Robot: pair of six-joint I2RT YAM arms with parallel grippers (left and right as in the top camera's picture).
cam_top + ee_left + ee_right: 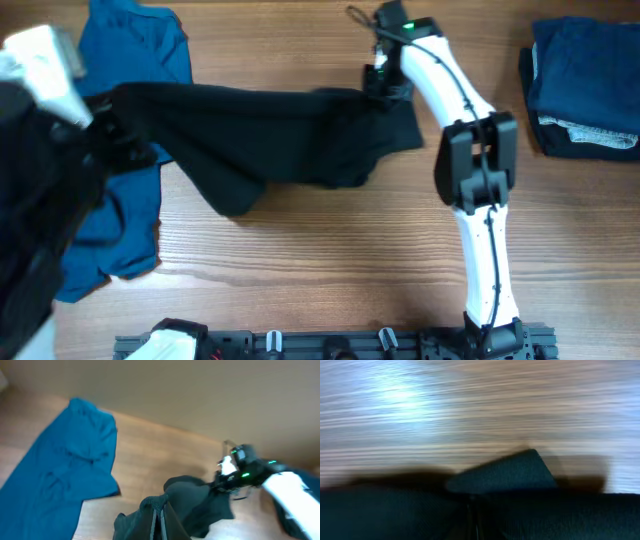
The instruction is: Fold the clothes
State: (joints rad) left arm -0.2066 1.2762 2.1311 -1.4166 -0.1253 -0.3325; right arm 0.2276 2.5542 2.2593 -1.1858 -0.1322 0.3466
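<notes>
Spanning between hands: black garment (270, 130); left hand (108, 128) clamps one end, right hand (382, 86) clamps other.

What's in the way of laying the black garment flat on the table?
The blue T-shirt: it lies on the table at left, and the black garment, held between the left gripper and right gripper, passes over it there. Under its middle and right end only bare table shows. The folded stack sits apart, far right.
</notes>
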